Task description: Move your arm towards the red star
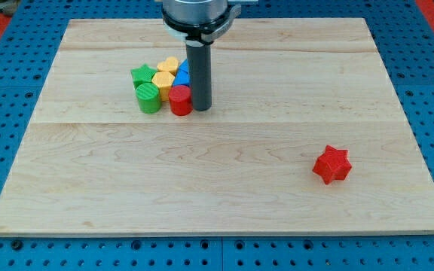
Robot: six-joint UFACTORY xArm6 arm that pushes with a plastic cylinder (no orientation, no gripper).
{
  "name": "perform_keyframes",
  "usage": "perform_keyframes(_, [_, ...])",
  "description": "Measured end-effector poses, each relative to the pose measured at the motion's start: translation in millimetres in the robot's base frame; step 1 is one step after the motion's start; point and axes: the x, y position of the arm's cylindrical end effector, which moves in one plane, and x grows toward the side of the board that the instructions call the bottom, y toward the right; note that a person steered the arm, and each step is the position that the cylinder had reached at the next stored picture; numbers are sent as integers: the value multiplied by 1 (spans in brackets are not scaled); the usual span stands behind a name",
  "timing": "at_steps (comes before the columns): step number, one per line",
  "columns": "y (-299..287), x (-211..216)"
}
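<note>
The red star (331,165) lies alone on the wooden board (217,173) at the view's lower right. My tip (201,108) rests on the board at the upper middle, far to the upper left of the star. The tip stands just right of a red cylinder (180,100), touching or nearly touching it.
A tight cluster sits left of the tip: a green star (142,74), a green cylinder (148,98), two yellow blocks (166,72) and a blue block (183,75) partly hidden behind the rod. The board sits on a blue perforated base (6,113).
</note>
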Motion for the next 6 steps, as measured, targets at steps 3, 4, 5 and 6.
perform_keyframes(3, [84,6])
perform_keyframes(4, [145,11])
perform_keyframes(5, [186,42])
perform_keyframes(6, [238,67])
